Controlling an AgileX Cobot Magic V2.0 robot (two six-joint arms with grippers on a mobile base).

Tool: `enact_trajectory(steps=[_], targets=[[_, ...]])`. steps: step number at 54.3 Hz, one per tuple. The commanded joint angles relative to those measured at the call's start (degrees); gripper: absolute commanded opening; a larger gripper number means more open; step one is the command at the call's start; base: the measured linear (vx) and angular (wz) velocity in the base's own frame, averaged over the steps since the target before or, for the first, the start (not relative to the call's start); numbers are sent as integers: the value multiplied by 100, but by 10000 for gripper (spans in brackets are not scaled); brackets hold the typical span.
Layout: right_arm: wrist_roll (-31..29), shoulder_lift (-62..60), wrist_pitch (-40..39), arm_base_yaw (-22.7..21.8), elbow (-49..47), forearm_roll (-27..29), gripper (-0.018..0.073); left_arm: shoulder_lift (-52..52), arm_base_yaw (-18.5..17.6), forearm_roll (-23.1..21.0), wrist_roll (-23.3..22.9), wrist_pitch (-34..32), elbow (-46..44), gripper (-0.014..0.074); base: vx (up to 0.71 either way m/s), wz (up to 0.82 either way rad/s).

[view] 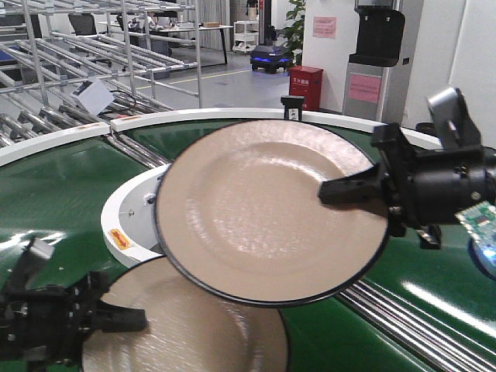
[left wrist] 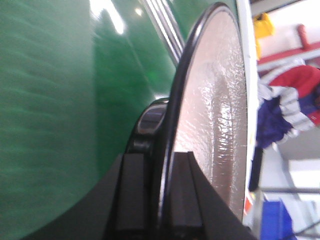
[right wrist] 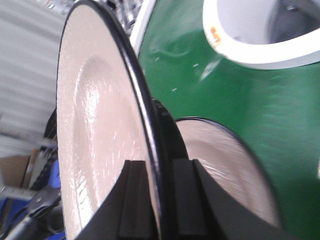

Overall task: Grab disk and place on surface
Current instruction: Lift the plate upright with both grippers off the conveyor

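Note:
Two beige disks with black rims are in view. The upper disk (view: 263, 209) is held tilted in the air above the belt, with my right gripper (view: 349, 190) shut on its right rim. In the right wrist view that disk (right wrist: 95, 125) stands edge-on between the fingers of the right gripper (right wrist: 162, 200). The lower disk (view: 194, 333) lies low over the green belt, partly under the upper one. My left gripper (view: 128, 318) is shut on its left rim; the left wrist view shows its rim (left wrist: 215, 100) clamped in the left gripper (left wrist: 162, 200). The surface is in view.
The shiny green circular conveyor belt (view: 62, 201) curves around a white ring hub (view: 128, 213). Metal roller rails (view: 418, 318) cross the belt at the lower right. Roller racks (view: 93, 46) and a red box (view: 305, 84) stand behind.

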Motion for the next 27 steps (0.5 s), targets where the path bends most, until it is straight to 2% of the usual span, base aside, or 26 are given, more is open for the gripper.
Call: enact_trajectory(steps=[1, 27], targets=[[70, -136, -288, 153, -298, 727, -8, -218, -208, -691, -168, 242, -139, -1, 0, 0], [-18, -137, -372, 185, -287, 657, -8, -218, -265, -647, -163, 311, -139, 0, 0, 0]])
